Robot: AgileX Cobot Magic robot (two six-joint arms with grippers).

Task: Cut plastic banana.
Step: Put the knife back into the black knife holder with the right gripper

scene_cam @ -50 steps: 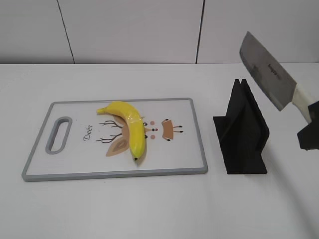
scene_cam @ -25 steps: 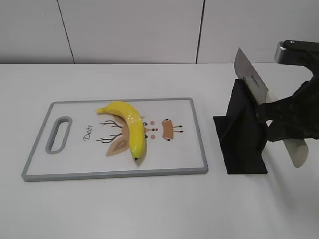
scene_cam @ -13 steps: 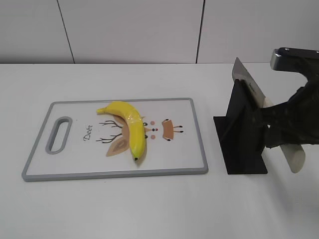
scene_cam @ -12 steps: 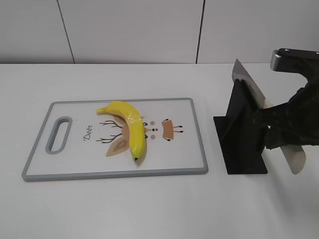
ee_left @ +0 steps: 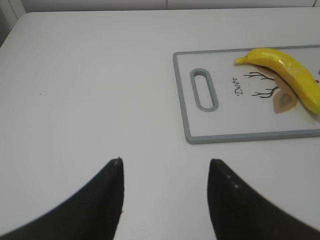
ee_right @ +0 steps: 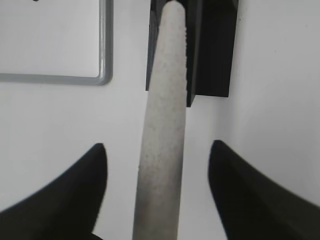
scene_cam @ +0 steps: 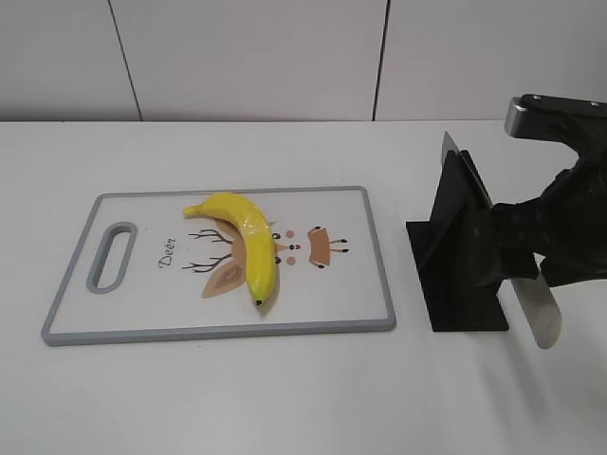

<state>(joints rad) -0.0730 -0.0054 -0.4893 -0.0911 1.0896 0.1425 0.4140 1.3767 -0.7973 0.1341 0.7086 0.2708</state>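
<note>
Knife (scene_cam: 531, 308) handle runs straight up the middle of my right wrist frame, pale and grainy, its far end (ee_right: 172, 15) meeting the black holder (scene_cam: 465, 251) at the top edge. My right gripper (ee_right: 156, 192) has its two dark fingers spread wide on either side of that handle, with white table showing in both gaps, so I am not pinching it. In the exterior frame the blade tip pokes above the stand at right of centre, and the handle slants down toward the lower right, partly behind my arm.

Banana (scene_cam: 245, 248) lies on the cutting board (scene_cam: 360, 318) in the left half of that frame, curved, whole as far as I can see, over the printed deer face. My left gripper (ee_left: 165, 192) hangs open at the bottom of its own frame, well apart from the board at upper right.
</note>
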